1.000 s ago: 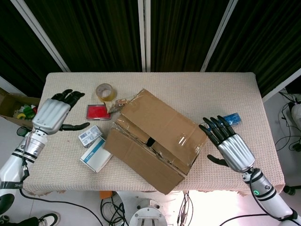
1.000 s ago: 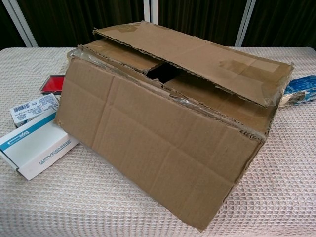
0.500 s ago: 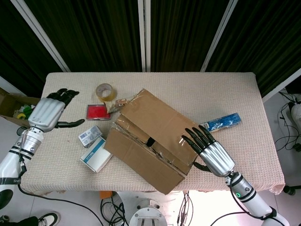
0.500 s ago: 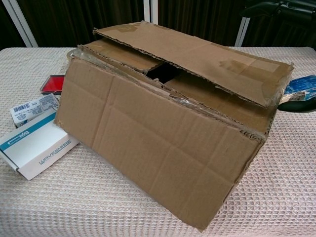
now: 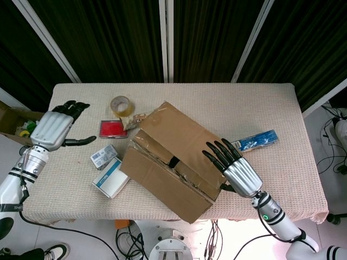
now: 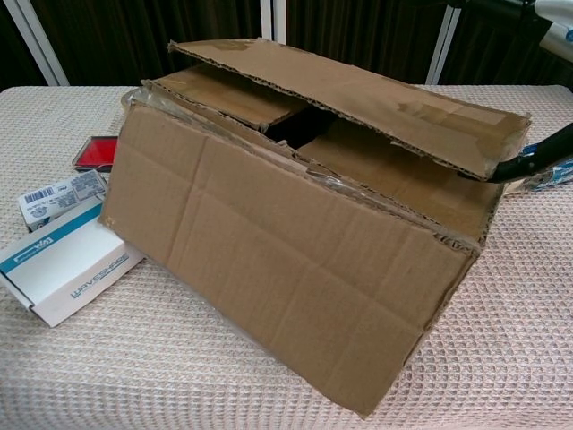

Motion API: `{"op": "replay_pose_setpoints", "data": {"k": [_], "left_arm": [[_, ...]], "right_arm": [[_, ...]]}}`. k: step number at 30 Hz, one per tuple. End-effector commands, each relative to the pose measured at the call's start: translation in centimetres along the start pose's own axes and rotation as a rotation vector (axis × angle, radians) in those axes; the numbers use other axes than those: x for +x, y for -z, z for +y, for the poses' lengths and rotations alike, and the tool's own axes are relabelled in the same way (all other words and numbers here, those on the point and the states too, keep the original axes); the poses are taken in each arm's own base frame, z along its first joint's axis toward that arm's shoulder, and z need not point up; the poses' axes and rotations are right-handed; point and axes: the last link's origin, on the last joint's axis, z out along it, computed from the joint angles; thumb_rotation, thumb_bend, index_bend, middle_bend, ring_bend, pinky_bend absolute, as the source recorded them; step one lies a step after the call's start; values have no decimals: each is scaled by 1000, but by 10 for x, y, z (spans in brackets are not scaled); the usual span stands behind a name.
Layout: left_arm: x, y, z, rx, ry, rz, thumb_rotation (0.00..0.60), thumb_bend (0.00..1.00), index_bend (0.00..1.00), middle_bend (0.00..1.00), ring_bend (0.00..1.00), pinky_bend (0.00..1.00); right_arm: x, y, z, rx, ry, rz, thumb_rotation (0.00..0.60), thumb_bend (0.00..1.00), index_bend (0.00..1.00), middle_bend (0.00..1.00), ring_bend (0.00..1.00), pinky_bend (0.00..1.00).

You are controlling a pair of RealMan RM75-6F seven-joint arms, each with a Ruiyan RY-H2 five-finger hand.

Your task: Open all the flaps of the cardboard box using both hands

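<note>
The brown cardboard box (image 5: 173,162) lies at an angle in the middle of the table, and it fills the chest view (image 6: 286,251). Its long top flap (image 6: 358,94) stands a little raised, with a dark gap beneath it. My right hand (image 5: 236,169) hovers over the box's right end, fingers spread above that flap. In the chest view its dark thumb (image 6: 530,161) touches the flap's right edge from below. My left hand (image 5: 53,128) hangs open over the table's left edge, well away from the box.
Left of the box lie a tape roll (image 5: 120,104), a red pad (image 5: 113,129), a small barcoded box (image 5: 103,154) and a white-and-blue box (image 5: 110,177). A blue packet (image 5: 259,140) lies right of the box. An open carton (image 5: 13,122) sits off the table's left side.
My right hand has moved left from beside the box to its right end, and the top flap has lifted slightly. My left hand has drawn back toward the left edge.
</note>
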Motion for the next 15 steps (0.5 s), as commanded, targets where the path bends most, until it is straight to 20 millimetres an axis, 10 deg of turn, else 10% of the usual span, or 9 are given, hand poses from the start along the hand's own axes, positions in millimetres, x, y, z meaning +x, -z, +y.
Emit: {"op": "replay_pose_setpoints", "data": {"k": [1,15], "left_arm": [[0,0,0,-1,-2,-2,0,46,97,114,80,235],[0,2,6,-12,-5,1,0,47,97,114,80,235]], "right_arm": [[7,-2,4,-1,-3,62,600,303,0,0,0,0],[55,-17,54,-133,-11,199,600,310,0,0,0,0]]}}
